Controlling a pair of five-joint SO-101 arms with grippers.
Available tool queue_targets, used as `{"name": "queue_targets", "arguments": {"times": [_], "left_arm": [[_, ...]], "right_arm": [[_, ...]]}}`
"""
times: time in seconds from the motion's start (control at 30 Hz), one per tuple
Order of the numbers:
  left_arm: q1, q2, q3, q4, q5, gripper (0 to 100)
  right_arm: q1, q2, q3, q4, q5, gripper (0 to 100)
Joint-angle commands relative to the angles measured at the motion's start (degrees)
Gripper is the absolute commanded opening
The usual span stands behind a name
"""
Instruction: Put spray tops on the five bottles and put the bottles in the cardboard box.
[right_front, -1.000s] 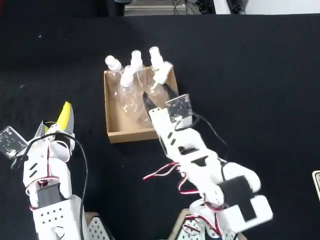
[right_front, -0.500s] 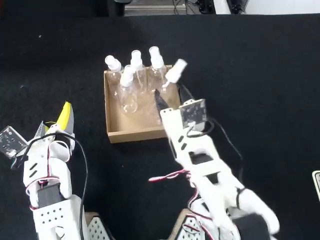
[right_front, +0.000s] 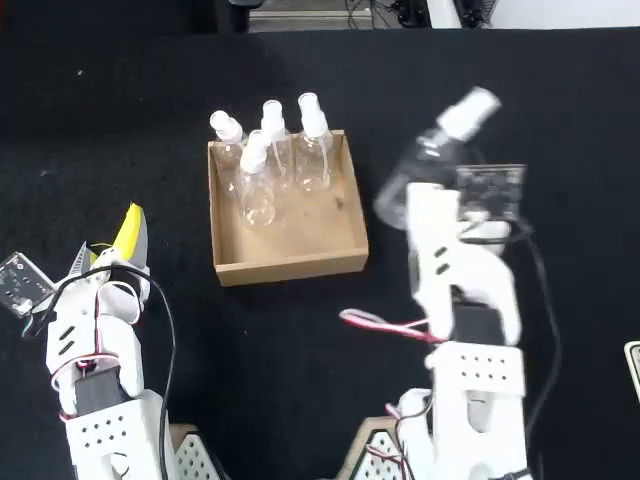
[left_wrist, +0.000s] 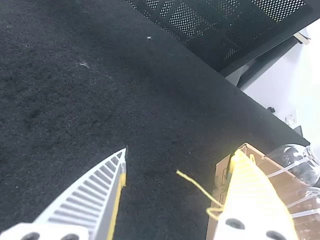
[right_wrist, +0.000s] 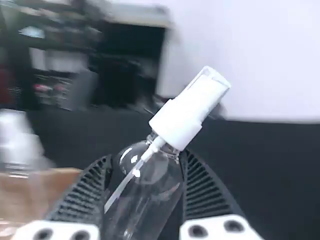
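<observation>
Right hand (right_wrist: 147, 186) has swung out of the box (right_front: 290, 266) to its right, clamped on a capped bottle (right_front: 420, 172) tilted above the table (right_front: 150, 100), leaving four bottles (right_front: 270, 150) inside, so the fifth likely needs re-placing; left hand (left_wrist: 180, 152) sits open.

An open-topped cardboard box (right_front: 290, 266) sits on the black desk (right_front: 520, 80). 4 clear bottles (right_front: 258, 195) stand upright inside, bunched against its far wall, each capped with a white spray top (right_front: 272, 112). A 5th bottle (right_front: 415, 180), capped the same, hangs tilted outside the box, to its right, clamped between the jaws of the right gripper (right_wrist: 146, 157).
</observation>
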Motion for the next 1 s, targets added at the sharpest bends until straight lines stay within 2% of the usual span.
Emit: {"name": "queue_targets", "arguments": {"times": [0.0,0.27,0.53,0.73,0.97], "left_arm": [[0.2,-0.7,1.3,-1.5,-0.6,31],[0.2,-0.7,1.3,-1.5,-0.6,31],[0.2,-0.7,1.3,-1.5,-0.6,31],[0.2,-0.7,1.3,-1.5,-0.6,31],[0.3,-0.7,1.3,-1.5,-0.6,31]], "right_arm": [[10.4,0.0,-2.9,0.7,0.4,1.2],[19.9,18.7,-7.3,-1.7,7.6,1.2],[23.6,38.5,-8.3,-26.0,10.5,1.1],[26.7,48.0,-11.6,-27.5,10.5,1.1],[27.6,48.0,-16.3,-27.5,10.5,1.1]]}}
